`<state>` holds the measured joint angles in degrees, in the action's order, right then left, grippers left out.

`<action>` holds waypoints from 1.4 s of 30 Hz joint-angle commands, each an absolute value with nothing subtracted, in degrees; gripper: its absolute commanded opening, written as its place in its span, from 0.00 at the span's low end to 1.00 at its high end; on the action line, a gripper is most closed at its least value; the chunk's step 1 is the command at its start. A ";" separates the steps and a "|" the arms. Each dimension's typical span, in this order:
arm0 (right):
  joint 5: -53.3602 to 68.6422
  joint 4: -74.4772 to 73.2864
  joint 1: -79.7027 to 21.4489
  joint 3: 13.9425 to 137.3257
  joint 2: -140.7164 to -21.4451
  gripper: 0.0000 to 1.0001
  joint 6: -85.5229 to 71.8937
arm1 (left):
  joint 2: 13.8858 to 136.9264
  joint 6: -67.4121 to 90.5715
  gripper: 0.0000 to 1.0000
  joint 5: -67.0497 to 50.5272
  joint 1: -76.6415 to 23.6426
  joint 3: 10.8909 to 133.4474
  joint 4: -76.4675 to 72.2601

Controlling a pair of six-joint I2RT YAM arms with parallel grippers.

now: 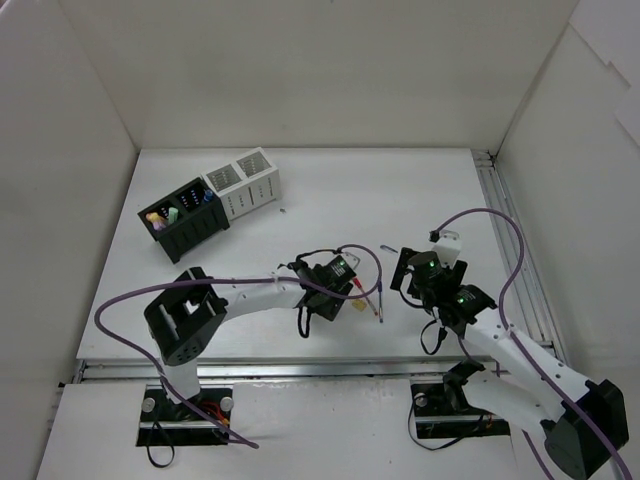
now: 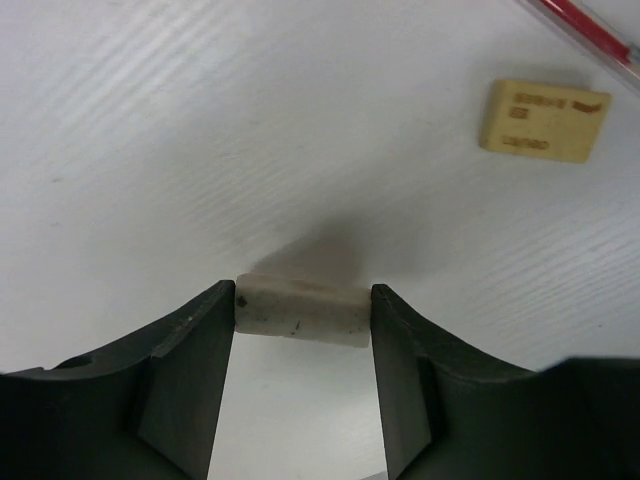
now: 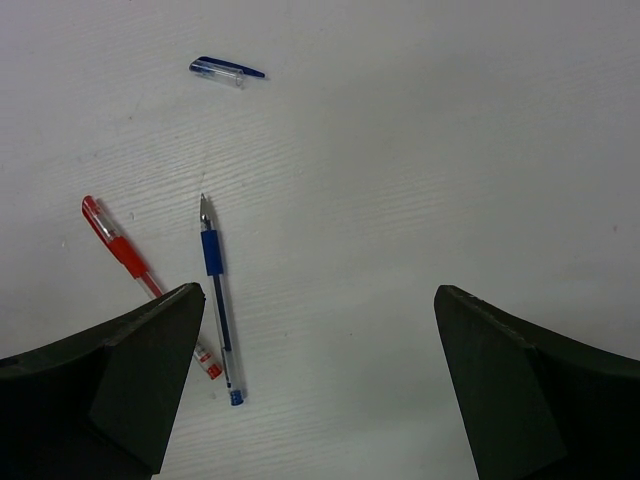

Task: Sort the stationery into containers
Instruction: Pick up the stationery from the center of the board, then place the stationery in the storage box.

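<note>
My left gripper [image 2: 303, 300] is shut on a small whitish eraser block [image 2: 300, 315], pinched end to end and held just above the table. A tan eraser block [image 2: 545, 120] lies beyond it to the right, next to the end of a red pen [image 2: 590, 25]. My right gripper [image 3: 320, 300] is open and empty over bare table. To its left lie a red pen [image 3: 130, 258] and a blue pen [image 3: 215, 290]. In the top view the left gripper [image 1: 350, 283] and the right gripper [image 1: 408, 268] flank the pens [image 1: 378, 300].
The black organiser [image 1: 185, 222], holding coloured highlighters, and the white mesh organiser [image 1: 245, 183] stand side by side at the far left. A loose clear-blue pen cap [image 3: 228, 70] lies beyond the pens. White walls enclose the table.
</note>
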<state>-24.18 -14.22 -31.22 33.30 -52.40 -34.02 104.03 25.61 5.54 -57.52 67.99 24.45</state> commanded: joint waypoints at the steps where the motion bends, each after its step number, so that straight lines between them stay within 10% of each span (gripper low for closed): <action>1: -26.54 -13.45 -31.55 33.40 -50.89 0.98 -33.49 | 96.16 25.93 0.41 11.86 -53.10 72.41 27.34; 16: -26.72 -11.08 -32.17 37.52 -57.83 0.98 -30.50 | 103.96 8.88 0.42 14.59 -17.96 105.87 23.81; 30: -19.95 -8.17 -39.19 45.26 -73.21 0.98 -22.85 | 118.04 10.45 0.44 13.18 -9.94 117.87 27.42; 42: -20.83 -8.26 -45.17 47.02 -74.97 0.98 -30.75 | 110.93 12.65 1.00 8.88 -8.35 107.85 24.79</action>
